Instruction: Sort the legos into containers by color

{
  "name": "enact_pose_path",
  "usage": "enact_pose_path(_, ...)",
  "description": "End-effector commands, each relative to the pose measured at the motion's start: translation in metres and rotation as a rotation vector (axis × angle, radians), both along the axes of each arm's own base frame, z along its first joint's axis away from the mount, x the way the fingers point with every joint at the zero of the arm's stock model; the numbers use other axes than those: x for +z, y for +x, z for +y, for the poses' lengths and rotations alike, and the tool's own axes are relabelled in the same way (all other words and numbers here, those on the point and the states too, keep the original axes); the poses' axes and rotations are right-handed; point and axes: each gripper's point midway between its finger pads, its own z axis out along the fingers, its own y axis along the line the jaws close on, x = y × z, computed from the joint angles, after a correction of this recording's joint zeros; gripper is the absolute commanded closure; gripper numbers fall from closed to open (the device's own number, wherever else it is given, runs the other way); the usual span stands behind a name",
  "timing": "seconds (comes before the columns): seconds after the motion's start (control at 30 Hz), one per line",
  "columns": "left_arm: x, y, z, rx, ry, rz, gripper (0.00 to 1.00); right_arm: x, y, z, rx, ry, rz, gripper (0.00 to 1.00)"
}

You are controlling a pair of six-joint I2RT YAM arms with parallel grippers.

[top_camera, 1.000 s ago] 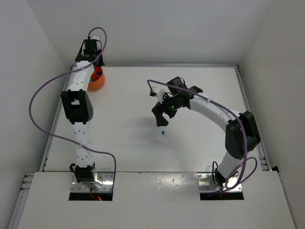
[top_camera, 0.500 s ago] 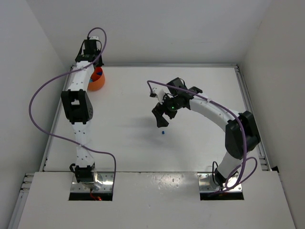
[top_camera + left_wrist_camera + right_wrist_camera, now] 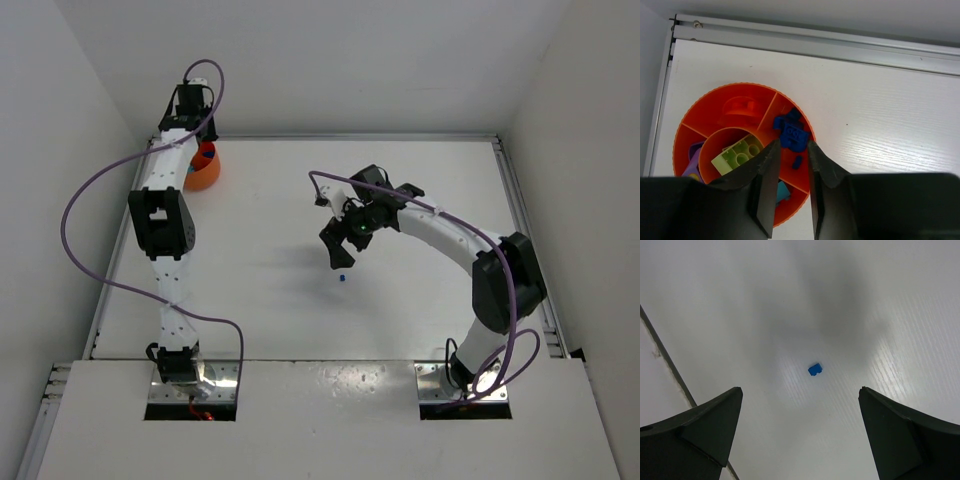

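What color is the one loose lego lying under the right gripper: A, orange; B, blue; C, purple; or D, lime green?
B: the right wrist view shows a single small blue lego lying below the open right gripper.
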Motion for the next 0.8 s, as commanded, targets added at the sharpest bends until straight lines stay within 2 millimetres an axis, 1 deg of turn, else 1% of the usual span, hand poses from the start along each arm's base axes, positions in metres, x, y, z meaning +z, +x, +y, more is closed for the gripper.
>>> enact_pose_path(0.0, 0.015, 0.001, 0.004, 0.020, 0.016, -0.038, 0.67, 0.010, 0.005, 0.004, -0.005, 0.031, -0.035, 0.00)
enact_pose_path(0.1, 0.016, 0.001, 0.004, 0.025, 0.008, -0.040, 0.72, 0.010, 0.005, 0.004, -0.005, 0.031, -0.035, 0.00)
enact_pose_path(0.13, 0.018, -0.001, 0.004, 0.025, 0.008, -0.042, 0.76, 0.010, 0.005, 0.004, -0.005, 0.031, -0.035, 0.00)
enact_pose_path(0.17, 0.018, -0.001, 0.004, 0.025, 0.008, -0.042, 0.76, 0.010, 0.007, 0.002, -0.011, 0.022, -0.040, 0.00)
enact_pose_path(0.2, 0.030, -0.002, 0.000, 0.009, -0.002, -0.062, 0.76, 0.004, 0.010, -0.002, -0.025, 0.001, -0.055, 0.00)
enact_pose_path(0.23, 0.029, -0.005, -0.009, -0.032, -0.029, -0.049, 0.76, 0.007, 0.012, -0.004, -0.048, -0.002, -0.071, 0.00)
enact_pose_path(0.27, 0.034, -0.007, -0.014, -0.059, -0.046, -0.056, 0.74, 0.003, 0.013, -0.010, -0.065, -0.023, -0.089, 0.01)
enact_pose_path(0.3, 0.057, -0.012, -0.015, -0.082, -0.063, -0.092, 0.73, 0.001, 0.013, -0.009, -0.065, -0.019, -0.096, 0.03)
enact_pose_path(0.33, 0.051, -0.021, -0.029, -0.146, -0.107, -0.068, 0.70, 0.000, 0.016, -0.015, -0.082, -0.025, -0.106, 0.10)
enact_pose_path(0.37, 0.059, -0.028, -0.035, -0.174, -0.124, -0.077, 0.68, -0.005, 0.011, -0.018, -0.082, -0.030, -0.099, 0.14)
enact_pose_path(0.4, 0.066, -0.037, -0.041, -0.198, -0.138, -0.087, 0.65, -0.009, 0.010, -0.020, -0.086, -0.040, -0.099, 0.17)
enact_pose_path(0.43, 0.080, -0.054, -0.049, -0.229, -0.163, -0.107, 0.63, -0.007, 0.013, -0.021, -0.102, -0.036, -0.120, 0.21)
enact_pose_path(0.47, 0.088, -0.064, -0.053, -0.247, -0.172, -0.118, 0.57, -0.015, 0.014, -0.029, -0.131, -0.072, -0.125, 0.30)
enact_pose_path(0.5, 0.095, -0.075, -0.057, -0.260, -0.192, -0.123, 0.53, -0.015, 0.015, -0.028, -0.133, -0.081, -0.142, 0.35)
enact_pose_path(0.53, 0.111, -0.095, -0.065, -0.281, -0.220, -0.146, 0.49, -0.019, 0.017, -0.031, -0.160, -0.097, -0.133, 0.38)
enact_pose_path(0.57, 0.116, -0.106, -0.067, -0.283, -0.235, -0.149, 0.42, -0.024, 0.015, -0.029, -0.155, -0.114, -0.131, 0.46)
enact_pose_path(0.6, 0.121, -0.116, -0.068, -0.278, -0.243, -0.156, 0.40, -0.028, 0.014, -0.029, -0.173, -0.117, -0.109, 0.50)
enact_pose_path(0.63, 0.132, -0.136, -0.075, -0.281, -0.257, -0.169, 0.38, -0.038, 0.012, -0.029, -0.189, -0.129, -0.076, 0.56)
enact_pose_path(0.67, 0.136, -0.146, -0.076, -0.276, -0.267, -0.176, 0.38, -0.040, 0.011, -0.028, -0.217, -0.130, -0.048, 0.65)
enact_pose_path(0.7, 0.141, -0.154, -0.077, -0.273, -0.273, -0.191, 0.35, -0.045, 0.008, -0.025, -0.218, -0.135, -0.030, 0.65)
enact_pose_path(0.73, 0.159, -0.169, -0.079, -0.267, -0.288, -0.230, 0.35, -0.046, 0.008, -0.024, -0.230, -0.138, -0.015, 0.65)
enact_pose_path(0.77, 0.151, -0.178, -0.079, -0.259, -0.300, -0.217, 0.34, -0.045, 0.008, -0.018, -0.247, -0.117, 0.011, 0.64)
